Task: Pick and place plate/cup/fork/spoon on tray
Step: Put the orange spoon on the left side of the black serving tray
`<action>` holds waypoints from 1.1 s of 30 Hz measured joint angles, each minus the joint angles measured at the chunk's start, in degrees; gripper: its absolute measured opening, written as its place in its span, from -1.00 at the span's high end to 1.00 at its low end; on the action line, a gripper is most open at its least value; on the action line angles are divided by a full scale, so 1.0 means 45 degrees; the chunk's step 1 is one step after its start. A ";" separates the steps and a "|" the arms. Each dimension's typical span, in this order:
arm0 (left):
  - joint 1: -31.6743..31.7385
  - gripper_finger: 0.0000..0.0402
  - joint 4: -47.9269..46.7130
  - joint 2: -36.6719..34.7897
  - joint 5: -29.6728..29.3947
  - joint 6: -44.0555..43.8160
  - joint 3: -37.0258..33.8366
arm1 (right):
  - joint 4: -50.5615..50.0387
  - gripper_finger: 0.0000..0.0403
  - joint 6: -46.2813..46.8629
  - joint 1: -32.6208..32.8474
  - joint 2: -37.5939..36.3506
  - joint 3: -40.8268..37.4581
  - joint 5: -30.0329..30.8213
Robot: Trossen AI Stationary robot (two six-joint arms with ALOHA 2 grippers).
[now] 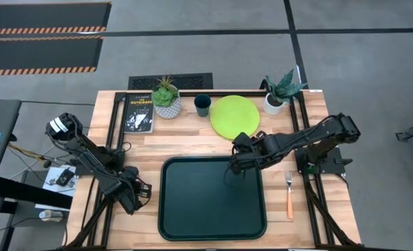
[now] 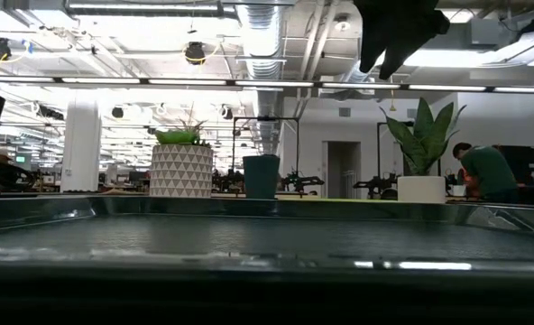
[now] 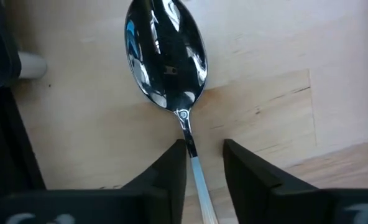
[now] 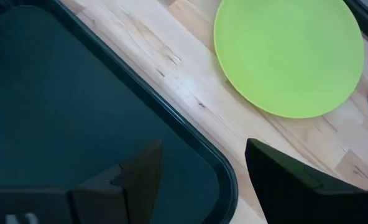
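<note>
The spoon (image 3: 165, 56) lies flat on the wooden table left of the tray (image 1: 161, 202), bowl up; in the high view my arm hides it. My left gripper (image 3: 204, 149) points straight down over it, its fingers astride the thin neck with a gap left between them. My right gripper (image 1: 232, 166) hangs open above the tray's far right corner (image 4: 224, 180), holding nothing. The lime-green plate (image 1: 234, 115) and the dark cup (image 1: 202, 105) stand on the table behind the tray. The orange-handled fork (image 1: 289, 192) lies right of the tray. My left gripper has one finger (image 3: 174, 158) against the spoon's thin metal neck (image 3: 185, 127), just below the bowl. The other finger (image 3: 240, 158) stands apart from it. The fingers come from above, pointing down, across the neck. The spoon rests flat on the table.
Two white pots with plants (image 1: 167, 97) (image 1: 282, 94) and a black book (image 1: 138, 113) stand along the far edge. A dark frame rail (image 3: 10, 112) runs close beside the spoon. In the low view a person (image 2: 488, 171) shows in the room behind.
</note>
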 joint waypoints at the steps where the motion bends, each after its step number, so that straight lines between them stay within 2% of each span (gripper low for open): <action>1: 0.0000 0.62 0.0001 0.0002 0.0000 0.0017 0.0000 | 0.0034 -0.26 0.0003 0.0000 0.0000 0.0000 0.0000; 16: -0.0010 0.98 -0.0054 0.0012 -0.0442 0.0279 0.0000 | 0.0374 -0.26 -0.0005 0.0000 0.0000 0.0000 -0.0015; 27: -0.0007 0.99 -0.0354 -0.0050 -0.0744 0.0269 0.0127 | 0.0526 -0.26 0.0002 0.0003 0.0000 0.0000 -0.0019; 33: 0.0043 0.99 -0.1234 -0.0129 -0.1528 0.0284 0.0359 | 0.0597 -0.26 -0.0010 0.0000 0.0000 0.0000 -0.0019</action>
